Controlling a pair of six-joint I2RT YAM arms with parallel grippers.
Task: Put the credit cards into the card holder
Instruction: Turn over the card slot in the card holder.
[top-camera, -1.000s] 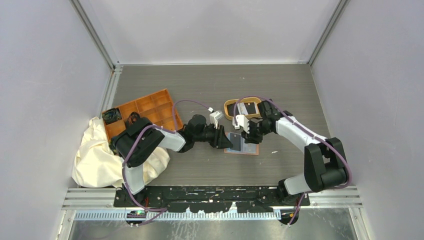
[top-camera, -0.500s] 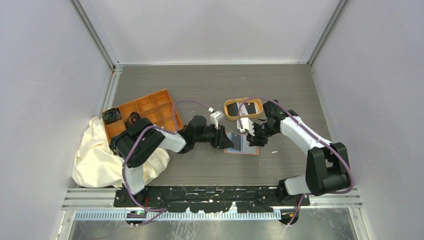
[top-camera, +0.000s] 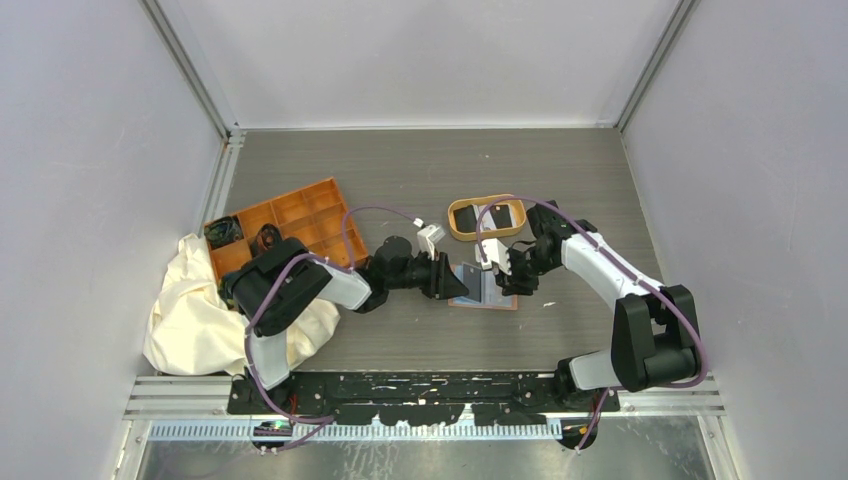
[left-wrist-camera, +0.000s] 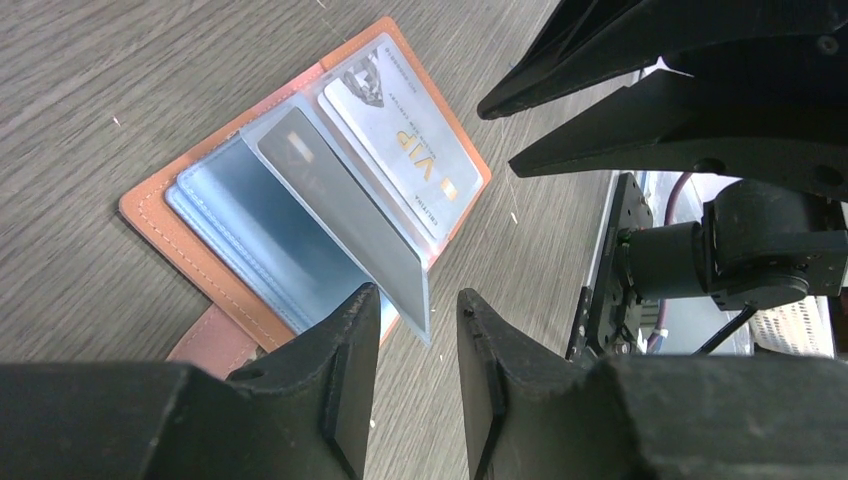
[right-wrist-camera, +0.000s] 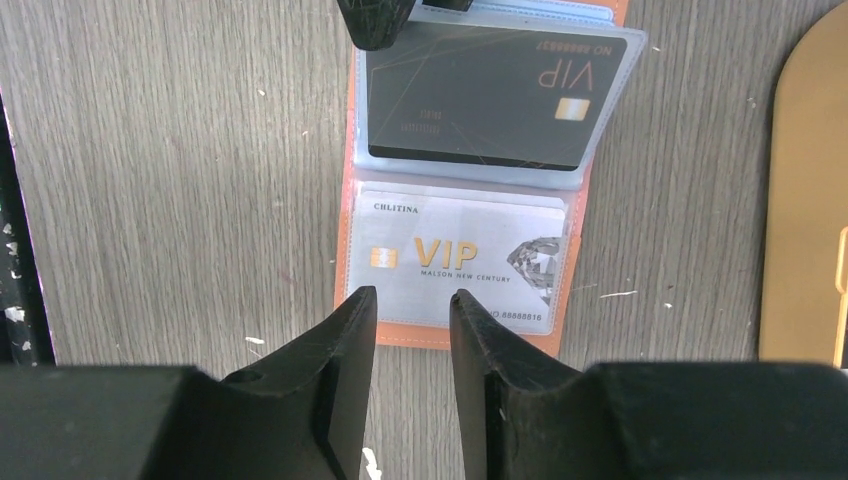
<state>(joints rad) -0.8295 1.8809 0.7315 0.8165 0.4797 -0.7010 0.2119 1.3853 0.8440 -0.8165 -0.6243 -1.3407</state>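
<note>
The card holder (top-camera: 481, 289) lay open on the table (top-camera: 400, 170), just beside the oval tray (top-camera: 453, 218) and btwn the two grippers. It had a silver VIP card (right-wrist-camera: 460, 260) in the pocket on the R arm's side and a dark VIP card (right-wrist-camera: 490, 95) in a clear sleeve (right-wrist-camera: 470, 178) tilted up off the bluish pockets. L gripper (left-wrist-camera: 417, 298) sat low at the sleeve's free edge, fingers a narrow gap apart w/ the sleeve corner inside that gap, contact unclear. R gripper (right-wrist-camera: 411, 297) hung over the silver card's near edge, fingers likewise narrow, holding nothing.
</note>
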